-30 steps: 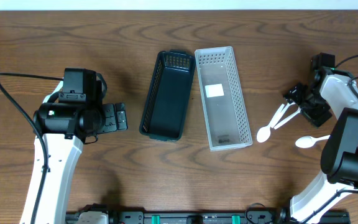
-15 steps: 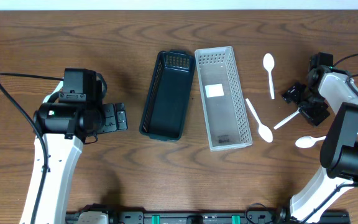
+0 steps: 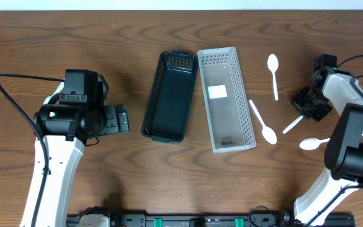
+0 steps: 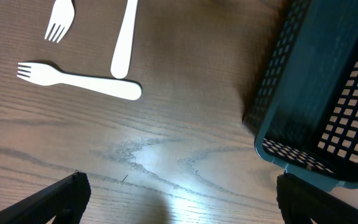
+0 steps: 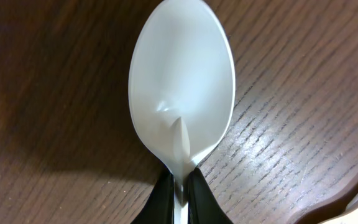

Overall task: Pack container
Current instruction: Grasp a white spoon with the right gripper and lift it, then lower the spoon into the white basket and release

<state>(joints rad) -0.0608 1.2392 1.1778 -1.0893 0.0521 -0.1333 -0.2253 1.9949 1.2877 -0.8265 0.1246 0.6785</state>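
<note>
Wooden tabletop point(image 3: 169, 176) is bearing a grey perforated plastic bin point(image 3: 218, 58). Right of it, the right gripper point(image 5: 179, 193) is clamping a white plastic spoon point(image 5: 182, 81), seemingly for packing.

No legible text anywhere, seemingly.

Overhead straight down, left wrist low, shares dark basket point(image 3: 150, 106), right wrist closest, perhaps spoon point(image 5: 182, 93)

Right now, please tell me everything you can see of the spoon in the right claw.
The spoon is white, smooth, apparently plastic, with an oval bowl and a small ridge at its neck. The right claw pinches that neck between two black fingertips, the handle sticking out. The brown wooden table lies behind; contact is unclear.
</note>
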